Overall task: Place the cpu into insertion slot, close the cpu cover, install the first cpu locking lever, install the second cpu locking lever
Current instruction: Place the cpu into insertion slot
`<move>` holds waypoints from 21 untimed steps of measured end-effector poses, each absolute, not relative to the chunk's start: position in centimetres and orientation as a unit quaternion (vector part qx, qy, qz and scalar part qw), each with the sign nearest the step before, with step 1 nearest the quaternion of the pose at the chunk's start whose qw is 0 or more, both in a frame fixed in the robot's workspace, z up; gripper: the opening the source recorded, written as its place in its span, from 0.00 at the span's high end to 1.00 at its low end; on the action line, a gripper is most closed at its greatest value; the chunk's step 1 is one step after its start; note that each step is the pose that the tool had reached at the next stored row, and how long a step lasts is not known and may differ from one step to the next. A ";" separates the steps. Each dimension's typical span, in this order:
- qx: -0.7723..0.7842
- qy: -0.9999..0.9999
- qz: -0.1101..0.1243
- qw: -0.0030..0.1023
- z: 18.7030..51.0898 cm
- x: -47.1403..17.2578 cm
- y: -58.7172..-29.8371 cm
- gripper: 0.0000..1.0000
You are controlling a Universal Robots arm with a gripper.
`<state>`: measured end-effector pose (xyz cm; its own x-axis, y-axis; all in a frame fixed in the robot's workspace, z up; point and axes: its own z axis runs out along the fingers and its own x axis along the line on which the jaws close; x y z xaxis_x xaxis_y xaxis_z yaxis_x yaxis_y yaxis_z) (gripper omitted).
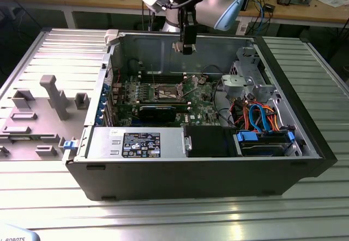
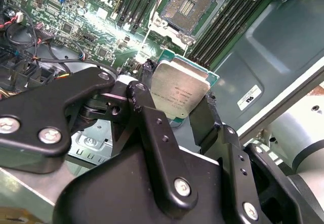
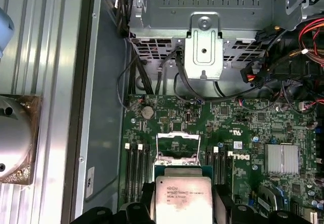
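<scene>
One cpu (image 2: 179, 88) sits clamped between the fingers of your tool (image 1: 188, 48), held up over the open computer case (image 1: 218, 181). The insertion slot (image 1: 166, 92) lies well apart, toward 7 o'clock from your tool in the exterior view, its dark centre bare. You can see print on the cpu's metal top and a white label (image 2: 248, 98) on the case wall.

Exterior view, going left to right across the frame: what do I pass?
Grey fixture blocks → insertion slot → gripper holding the cpu → blue cables.
</scene>
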<state>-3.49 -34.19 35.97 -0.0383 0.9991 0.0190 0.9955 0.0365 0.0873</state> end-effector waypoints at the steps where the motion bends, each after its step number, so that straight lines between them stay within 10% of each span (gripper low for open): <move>1: 0.715 0.697 0.037 0.025 35.8 -3.5 -34.2 0.46; 21: 0.718 0.695 0.036 0.024 34.3 -3.8 -34.2 0.46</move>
<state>-3.84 -34.19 34.34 0.0320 0.9993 0.0187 0.9959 -0.0334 0.0845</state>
